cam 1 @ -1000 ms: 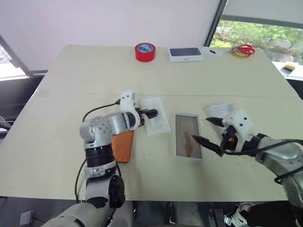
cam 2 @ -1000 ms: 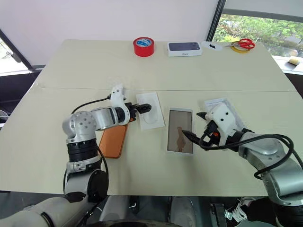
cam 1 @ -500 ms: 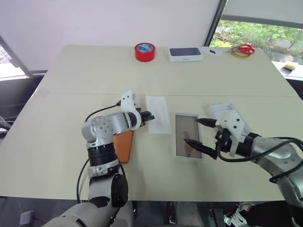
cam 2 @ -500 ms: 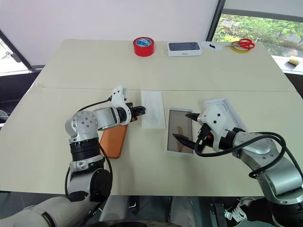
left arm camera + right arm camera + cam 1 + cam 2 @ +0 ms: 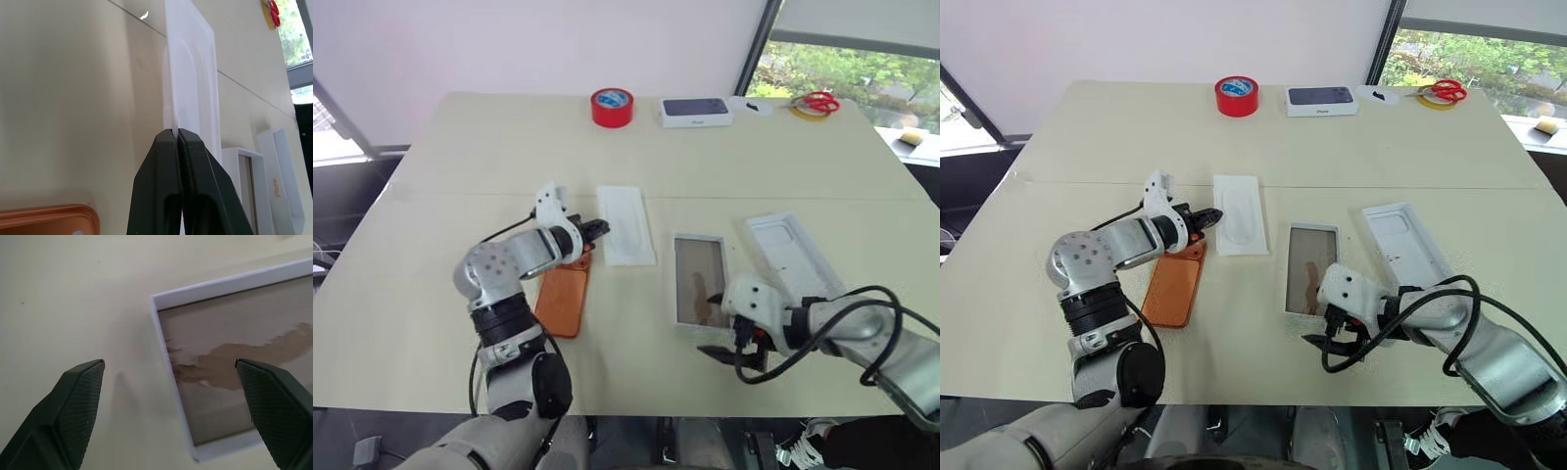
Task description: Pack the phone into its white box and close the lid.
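The orange phone [image 5: 563, 299] lies flat on the table beside my left arm. Right of it lies a thin white insert card [image 5: 626, 227], and my left gripper [image 5: 599, 228] is shut on its left edge; the left wrist view shows the card [image 5: 190, 83] pinched between the fingers [image 5: 166, 152]. The white box [image 5: 700, 292] sits open in the middle, its brownish floor bare. The lid [image 5: 793, 257] lies inner face up to its right. My right gripper [image 5: 1322, 331] hangs open low over the box's near end, its fingers straddling the box corner [image 5: 161, 301].
At the far edge stand a red tape roll [image 5: 613, 107], a white box with a dark blue top [image 5: 696, 112], and red scissors [image 5: 819, 102] on a yellow ring. The table's front edge [image 5: 636, 409] runs just below both arms.
My left gripper shut on the insert card's edge and dragged it left. My right gripper dropped and pulled back to the box's near end, uncovering the lid.
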Tool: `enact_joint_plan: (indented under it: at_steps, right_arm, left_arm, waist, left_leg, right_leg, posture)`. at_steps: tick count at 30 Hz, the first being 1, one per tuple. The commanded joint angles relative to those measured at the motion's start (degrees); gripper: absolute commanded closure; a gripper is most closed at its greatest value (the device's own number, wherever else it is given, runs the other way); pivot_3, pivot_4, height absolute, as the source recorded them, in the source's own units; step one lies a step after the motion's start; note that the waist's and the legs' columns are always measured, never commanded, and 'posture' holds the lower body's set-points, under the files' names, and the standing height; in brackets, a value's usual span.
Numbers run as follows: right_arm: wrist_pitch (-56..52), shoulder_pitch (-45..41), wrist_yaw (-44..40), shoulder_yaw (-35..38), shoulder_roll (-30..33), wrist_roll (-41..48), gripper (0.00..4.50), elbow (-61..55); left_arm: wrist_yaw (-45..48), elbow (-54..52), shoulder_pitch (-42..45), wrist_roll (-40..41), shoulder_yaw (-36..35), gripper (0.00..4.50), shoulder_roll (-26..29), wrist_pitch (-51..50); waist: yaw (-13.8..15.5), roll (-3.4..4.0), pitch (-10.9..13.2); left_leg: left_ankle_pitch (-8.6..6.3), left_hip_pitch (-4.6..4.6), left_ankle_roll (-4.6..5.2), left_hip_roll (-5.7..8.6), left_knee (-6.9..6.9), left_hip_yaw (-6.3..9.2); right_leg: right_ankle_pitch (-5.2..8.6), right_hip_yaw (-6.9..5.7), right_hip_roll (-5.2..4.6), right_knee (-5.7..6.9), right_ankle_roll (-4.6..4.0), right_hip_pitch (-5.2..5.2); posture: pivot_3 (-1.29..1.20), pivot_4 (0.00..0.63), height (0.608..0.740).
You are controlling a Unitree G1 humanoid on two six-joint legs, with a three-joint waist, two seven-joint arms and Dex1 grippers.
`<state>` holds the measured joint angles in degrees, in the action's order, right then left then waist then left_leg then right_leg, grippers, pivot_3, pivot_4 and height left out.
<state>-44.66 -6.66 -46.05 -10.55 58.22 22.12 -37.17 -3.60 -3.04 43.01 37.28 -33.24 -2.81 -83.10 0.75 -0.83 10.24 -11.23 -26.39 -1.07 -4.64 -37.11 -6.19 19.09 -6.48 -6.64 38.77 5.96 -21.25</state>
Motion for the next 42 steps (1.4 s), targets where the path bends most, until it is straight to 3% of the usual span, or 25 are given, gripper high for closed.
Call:
enact_joint_plan:
  at_steps: [1,7,15,24,27,33,38,42]
  right_arm:
    - [1.8,-2.1,-0.9,-2.1,-0.5,-2.9,1.32,1.3]
    - [5.7,-3.5,-4.3,-3.6,-1.8,-4.0,4.38,2.5]
    - [11.8,-11.3,-7.9,-9.7,-7.7,-8.7,4.45,7.3]
    - [16.1,-23.7,-8.6,-17.0,-16.1,-18.7,4.45,20.8]
    - [15.2,-25.1,-8.7,-15.3,-17.3,-18.5,3.59,22.2]
    - [14.4,-20.5,-6.8,-4.6,-14.9,-15.1,0.66,17.2]
    - [10.9,-14.5,-6.5,5.9,-11.9,-10.5,0.66,12.8]
    - [10.8,-11.7,-5.4,9.4,-10.4,-10.5,0.66,12.8]
  left_arm:
    - [1.9,-1.6,1.2,1.7,0.6,4.5,1.7,-0.7]
    - [2.3,-1.5,1.7,2.2,-1.0,4.5,3.1,-0.6]
    - [1.2,-1.5,4.7,3.3,-7.4,4.5,5.8,-0.9]
    - [1.6,-2.1,5.7,3.9,-7.2,4.5,6.3,-2.9]
    - [1.7,-2.4,5.5,4.0,-6.9,4.5,4.8,-3.8]
    - [2.5,-4.8,3.3,3.5,-2.3,4.5,0.5,-6.1]
    - [1.7,-6.8,1.5,2.3,0.7,4.5,-4.5,-7.9]
    - [1.2,-7.8,0.7,1.1,2.0,4.5,-6.5,-9.1]
  waist:
    - [0.0,0.0,0.0]
    - [0.1,-0.02,0.0]
    - [-0.2,-0.09,0.0]
    - [0.0,-0.16,0.1]
    - [0.0,-0.18,0.1]
    - [0.0,-0.22,0.1]
    - [0.0,-0.25,0.1]
    - [-0.2,-0.25,0.1]
  left_leg:
    - [0.01,0.0,-0.02,0.0,0.0,0.0]
    - [0.03,0.0,-0.06,0.01,0.0,-0.01]
    - [0.06,0.03,-0.1,-0.03,0.01,0.0]
    - [0.13,0.0,-0.22,-0.01,-0.03,-0.05]
    - [0.14,0.0,-0.23,-0.01,-0.02,-0.05]
    - [0.14,-0.01,-0.23,-0.01,-0.02,-0.09]
    - [0.13,0.0,-0.23,0.0,-0.01,-0.1]
    - [0.13,0.03,-0.22,-0.02,0.0,-0.09]
  right_leg:
    - [0.0,0.0,0.0,0.0,0.0,0.0]
    - [0.0,0.0,-0.01,0.0,0.0,0.01]
    - [0.0,0.0,0.04,0.02,0.0,0.0]
    - [0.0,0.0,0.0,0.1,0.0,-0.03]
    - [0.0,-0.01,0.0,0.12,0.0,-0.03]
    - [0.0,0.0,-0.01,0.13,0.0,-0.04]
    - [0.0,0.01,-0.02,0.13,0.0,-0.05]
    - [0.0,0.01,-0.01,0.15,-0.01,-0.05]
  posture:
    - [0.0,0.15,0.73]
    - [0.0,0.15,0.73]
    - [0.0,0.15,0.73]
    - [0.0,0.15,0.73]
    - [0.0,0.15,0.73]
    - [0.0,0.15,0.73]
    - [0.0,0.15,0.73]
    - [0.0,0.15,0.73]
